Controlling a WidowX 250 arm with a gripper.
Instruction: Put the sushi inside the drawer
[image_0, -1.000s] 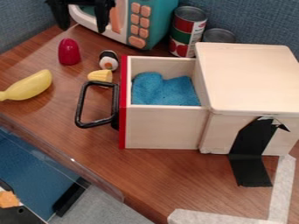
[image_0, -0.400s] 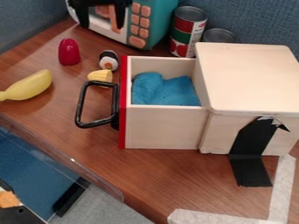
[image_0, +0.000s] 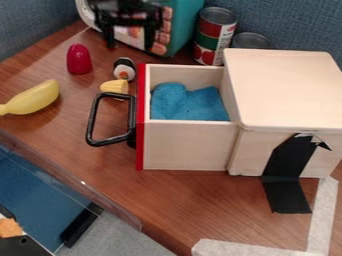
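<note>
drifting rightward across the view and a little lower since the earlier frames, the pincer (image_0: 130, 47) is now hanging in front of the toy microwave (image_0: 179, 25), and nothing else is shifting. i'm seeing its two fingers standing wide apart, and they are holding nothing. the sushi (image_0: 124, 70) is resting on the surface (image_0: 180, 200), outside the drawer (image_0: 187, 145), just beyond the corn piece (image_0: 115, 87) and near the drawer's red front (image_0: 140, 120). the drawer is standing pulled out of its wooden box (image_0: 287, 90), with a blue cloth (image_0: 189, 103) lying inside.

i'm judging that we are working on the approach, with the grasp still waiting. next i'm wanting to bring the pincer over the sushi, to be lining up one finger on each side, then lowering straight down and closing gently. that red front is sitting close, so i'm watching for a finger catching its edge or nudging the corn. after that, i'm expecting to be lifting clear of the front panel and releasing above the cloth.
</note>
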